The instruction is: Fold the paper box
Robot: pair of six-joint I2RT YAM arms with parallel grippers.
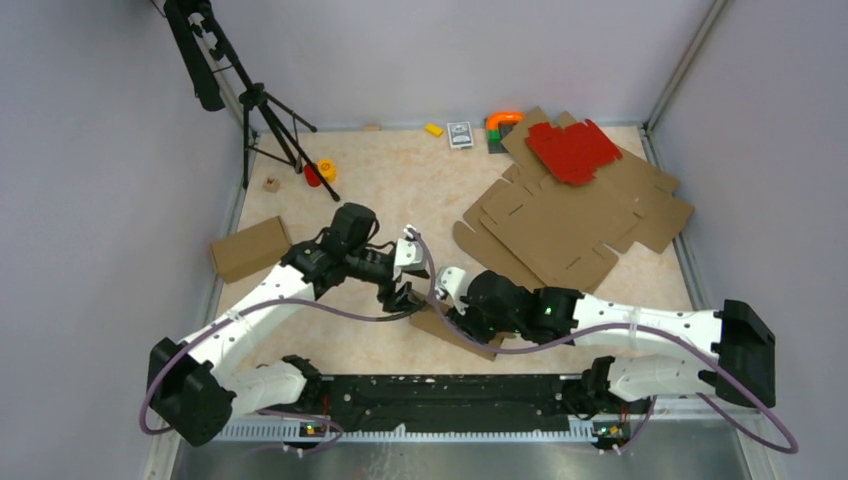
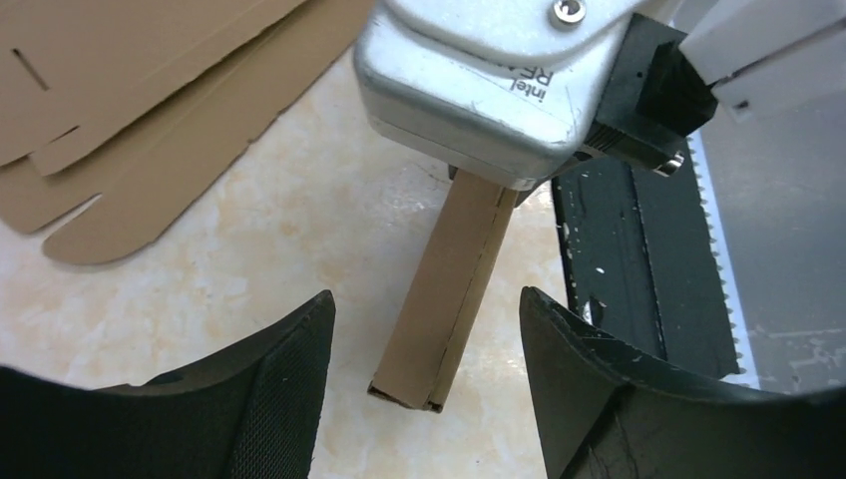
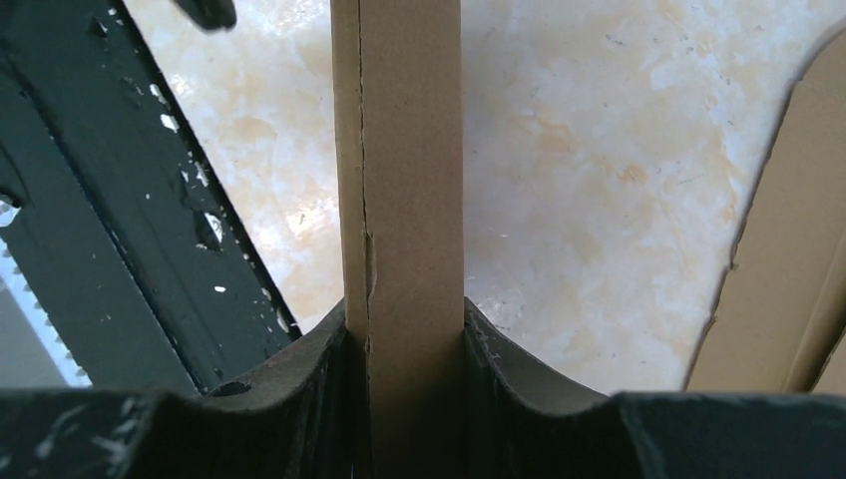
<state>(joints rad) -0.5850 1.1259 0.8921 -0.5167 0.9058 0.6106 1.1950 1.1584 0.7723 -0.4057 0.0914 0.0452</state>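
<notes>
Right end effector (image 3: 404, 334) partway closed, clamped on the paper box (image 3: 409, 180), a narrow flattened brown cardboard sleeve over the table (image 2: 249, 230), just beyond the black base rail (image 1: 450, 385); left end effector (image 2: 424, 299) wide open and empty, fingers either side of the box's free end, not touching. Looks like a two-handed hold being set up mid-fold; next move probably needs the left to close squarely on that free end, then work the sleeve without crushing it.
</notes>
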